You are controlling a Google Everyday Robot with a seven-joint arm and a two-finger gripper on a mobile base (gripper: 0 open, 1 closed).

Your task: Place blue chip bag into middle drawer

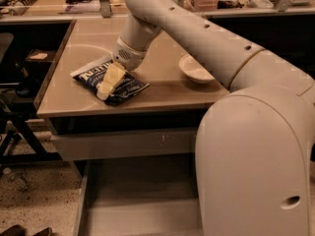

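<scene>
The blue chip bag (pixel 106 80) lies flat on the tan countertop (pixel 162 90), near its front left, with white lettering facing up. My gripper (pixel 110 81) reaches down onto the middle of the bag, its pale fingers (pixel 112 77) pressed against the bag. The middle drawer (pixel 142 205) stands pulled out below the counter's front edge, its grey floor bare; my arm's bulky body hides its right part.
A white bowl (pixel 196 69) sits on the counter to the right of the bag. A closed grey drawer front (pixel 123 144) with pale scratches lies just under the counter. A dark chair frame (pixel 15 127) stands at the left. Clutter lines the back shelf.
</scene>
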